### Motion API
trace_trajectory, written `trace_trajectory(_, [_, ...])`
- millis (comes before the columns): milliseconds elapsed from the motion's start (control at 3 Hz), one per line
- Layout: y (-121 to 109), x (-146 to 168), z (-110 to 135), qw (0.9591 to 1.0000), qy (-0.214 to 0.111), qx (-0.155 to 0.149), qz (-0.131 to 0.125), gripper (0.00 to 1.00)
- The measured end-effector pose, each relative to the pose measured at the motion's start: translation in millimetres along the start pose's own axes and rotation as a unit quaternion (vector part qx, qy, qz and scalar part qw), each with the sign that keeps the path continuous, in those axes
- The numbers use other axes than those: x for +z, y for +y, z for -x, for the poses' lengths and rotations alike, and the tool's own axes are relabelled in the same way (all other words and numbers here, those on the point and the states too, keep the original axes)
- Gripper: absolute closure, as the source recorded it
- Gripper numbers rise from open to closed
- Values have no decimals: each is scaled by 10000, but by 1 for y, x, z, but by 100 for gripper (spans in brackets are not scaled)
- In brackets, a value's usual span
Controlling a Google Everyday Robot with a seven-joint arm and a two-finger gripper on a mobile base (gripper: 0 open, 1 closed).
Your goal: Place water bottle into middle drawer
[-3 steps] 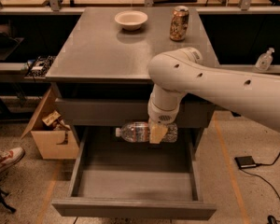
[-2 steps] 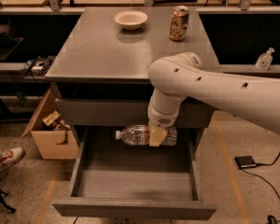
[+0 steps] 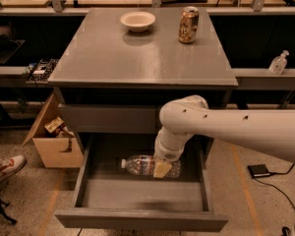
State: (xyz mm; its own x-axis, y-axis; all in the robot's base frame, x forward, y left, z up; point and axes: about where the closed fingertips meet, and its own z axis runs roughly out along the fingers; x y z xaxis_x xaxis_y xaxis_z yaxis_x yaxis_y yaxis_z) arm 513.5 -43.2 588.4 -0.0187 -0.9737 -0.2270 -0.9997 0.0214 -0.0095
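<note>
The water bottle (image 3: 140, 165), clear with a white cap pointing left and a red-white-blue label, lies on its side low inside the open middle drawer (image 3: 137, 219), near its back. My gripper (image 3: 162, 169) reaches down from the white arm (image 3: 236, 129) and is shut on the bottle's middle. One yellowish finger pad (image 3: 162, 170) shows in front of the bottle. I cannot tell whether the bottle touches the drawer floor. The plain grey drawer front (image 3: 108, 118) above is shut.
On the grey tabletop (image 3: 113, 58) stand a white bowl (image 3: 137, 21) and a gold-patterned can (image 3: 188, 25). A cardboard box (image 3: 54, 141) sits left of the drawer, a person's shoe (image 3: 5, 168) at far left, a black device with a cable (image 3: 259, 170) on the floor at right.
My arm has lowered, carrying the bottle from level with the drawer's back edge down into the drawer. The bottle stays on its side in the grip.
</note>
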Motion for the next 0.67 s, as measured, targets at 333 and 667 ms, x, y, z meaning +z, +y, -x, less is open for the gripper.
trace_trajectory(333, [11,55,1,9991,-375,157,-107,100])
trace_trajectory(667, [12,102,12,9967,-762,258,-138,100])
